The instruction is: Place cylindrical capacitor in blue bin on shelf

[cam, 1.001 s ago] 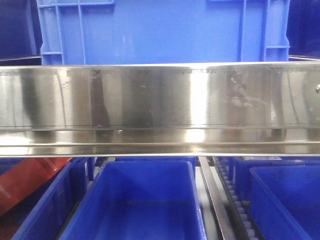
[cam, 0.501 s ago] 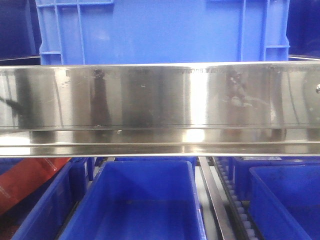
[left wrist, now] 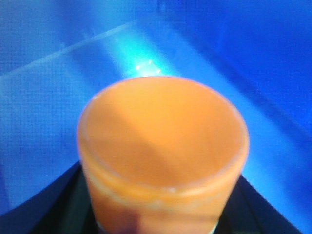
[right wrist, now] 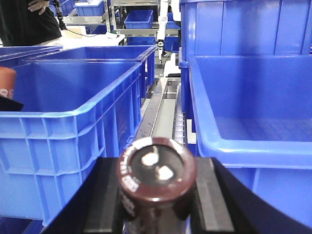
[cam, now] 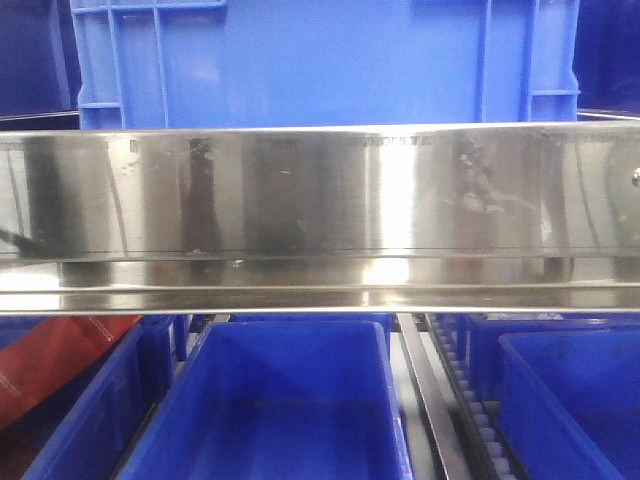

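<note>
**Orange capacitor is over the bin, not let go yet**

The left hand [left wrist: 158,212] is clenched around the cylindrical capacitor [left wrist: 163,141]. Its dark fingers [left wrist: 56,212] show low down on both sides of it. The capacitor hangs over the inside of a blue bin [left wrist: 44,102]. It does not look like it touches the bin floor. So I think the carrying part is nearly done. What is left is to lower it, open the hand and pull the arm back out.

The capacitor is a round orange tube, seen from its end. The end is flat and smooth, with a little lip all around. The view is blurry, so no print can be read. The bin is hard, shiny plastic, and light glints off its smooth floor and walls.

The shelf [cam: 320,190] has a wide steel front that shines like a mirror and has a few scuffs. More blue bins sit under it, and a blue crate [cam: 320,60] stands on top. The front view shows no hand.

The right hand [right wrist: 156,204] grasps a dark brown cylinder [right wrist: 157,168] with two pale metal spots on its end. It is held up between other bins with ribbed sides.
</note>
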